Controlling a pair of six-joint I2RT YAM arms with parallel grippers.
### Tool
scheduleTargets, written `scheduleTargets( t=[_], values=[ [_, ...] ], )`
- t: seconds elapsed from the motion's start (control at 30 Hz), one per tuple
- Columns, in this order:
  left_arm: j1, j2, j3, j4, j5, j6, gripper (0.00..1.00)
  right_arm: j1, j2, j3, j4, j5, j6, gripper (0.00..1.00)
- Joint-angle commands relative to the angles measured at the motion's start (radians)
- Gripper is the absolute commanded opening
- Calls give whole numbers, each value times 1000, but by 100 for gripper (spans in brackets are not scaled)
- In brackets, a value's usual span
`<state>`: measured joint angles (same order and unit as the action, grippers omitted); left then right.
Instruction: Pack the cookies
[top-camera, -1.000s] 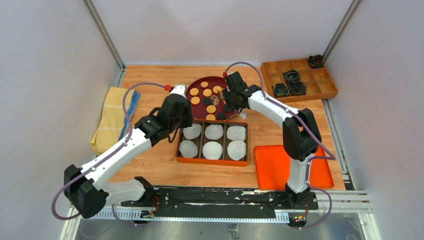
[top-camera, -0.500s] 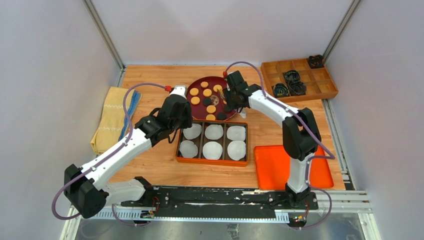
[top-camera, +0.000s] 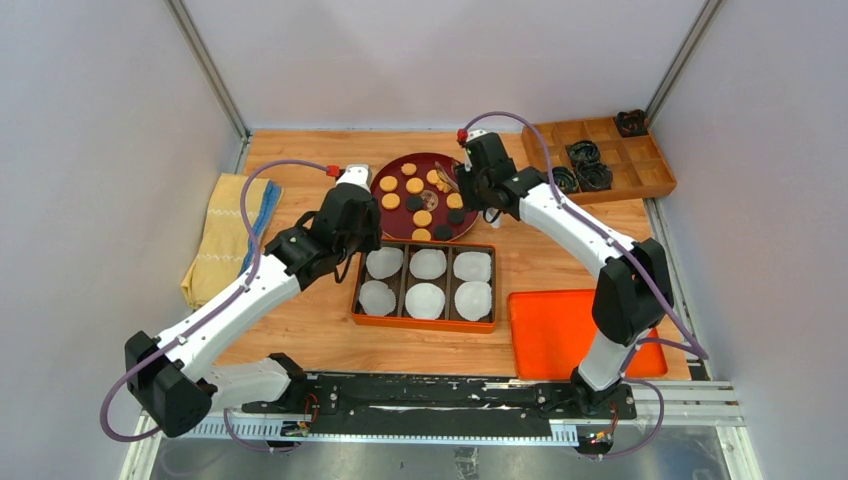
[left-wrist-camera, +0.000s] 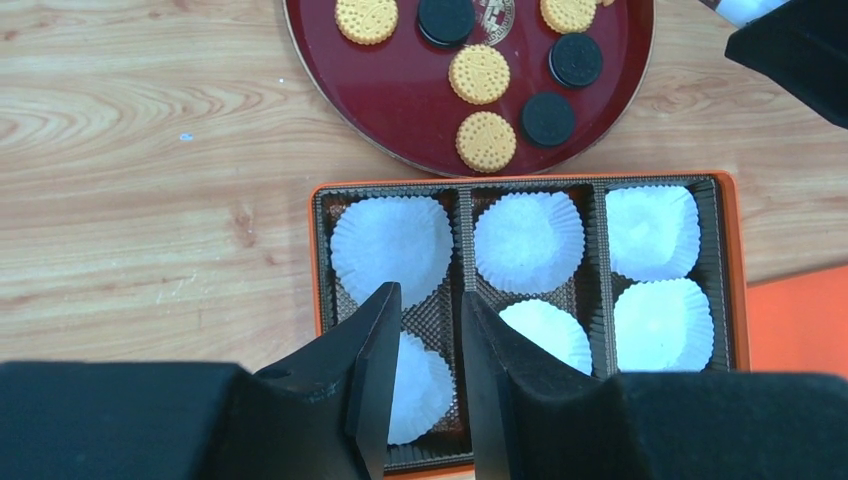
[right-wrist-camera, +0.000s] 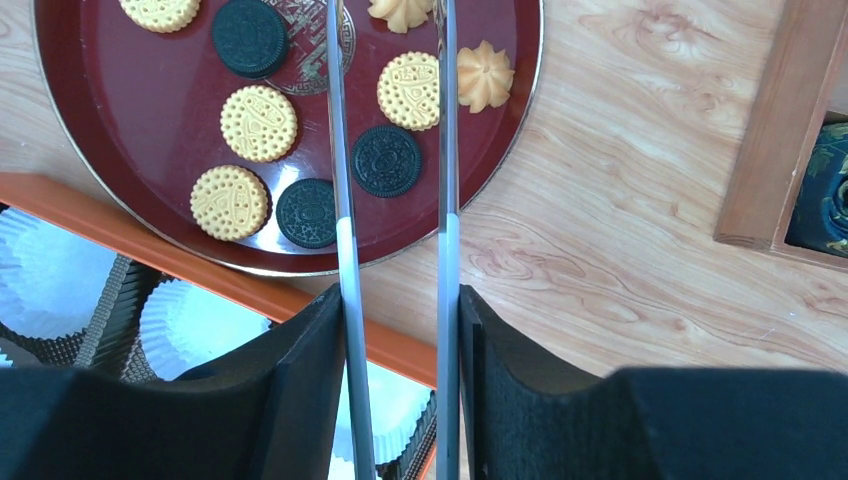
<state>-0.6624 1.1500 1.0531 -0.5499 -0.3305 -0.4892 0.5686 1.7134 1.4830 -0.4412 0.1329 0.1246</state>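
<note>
The cookies (top-camera: 414, 185) lie on a dark red round plate (top-camera: 377, 195): flat tan ones (right-wrist-camera: 258, 123), black ones (right-wrist-camera: 307, 213) and knobbly orange ones (right-wrist-camera: 485, 75). My right gripper (right-wrist-camera: 400, 300) is shut on metal tongs (right-wrist-camera: 340, 150), whose two blades reach out over the plate's right side. A tan cookie (right-wrist-camera: 408, 90) and a black one (right-wrist-camera: 386, 160) show between the blades. The tongs' tips are out of view. My left gripper (left-wrist-camera: 430, 300) hangs open and empty over the left end of the orange tray (left-wrist-camera: 318, 260), which holds several white paper cups (left-wrist-camera: 390, 245).
A yellow cloth (top-camera: 225, 235) lies at the left. A flat orange lid (top-camera: 560, 330) sits right of the tray. A wooden divided box (top-camera: 600, 155) with black parts stands at the back right, close to my right arm.
My right arm has risen, lifting the tongs over the plate's right side. Its jaws have narrowed a little. The left arm has barely moved.
</note>
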Motion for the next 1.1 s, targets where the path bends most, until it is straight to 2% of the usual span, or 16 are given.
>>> scheduleTargets(
  t=[0.0,0.1,0.3,0.4,0.7,0.8,0.87,0.9,1.07],
  values=[
    [6,0,39,-27,-25,14,35,5,21,6,-28,31,17,8],
    [6,-6,36,-33,-27,13,36,4,58,26,-28,20,16,10],
    [5,-28,30,-40,-55,24,38,4,121,65,-32,8,15,20],
    [6,-33,25,-40,-60,25,42,5,141,73,-32,15,17,24],
    [6,-33,22,-39,-52,21,42,-2,223,130,-44,55,4,28],
    [6,-34,22,-38,-49,20,42,-4,241,144,-55,71,18,36],
    [6,-36,21,-38,-46,20,43,-10,245,151,-63,69,30,47],
    [6,-35,22,-39,-43,20,43,-13,248,151,-62,58,32,49],
    [5,-35,19,-32,-38,20,43,-18,266,179,-73,34,35,51]
  ],
)
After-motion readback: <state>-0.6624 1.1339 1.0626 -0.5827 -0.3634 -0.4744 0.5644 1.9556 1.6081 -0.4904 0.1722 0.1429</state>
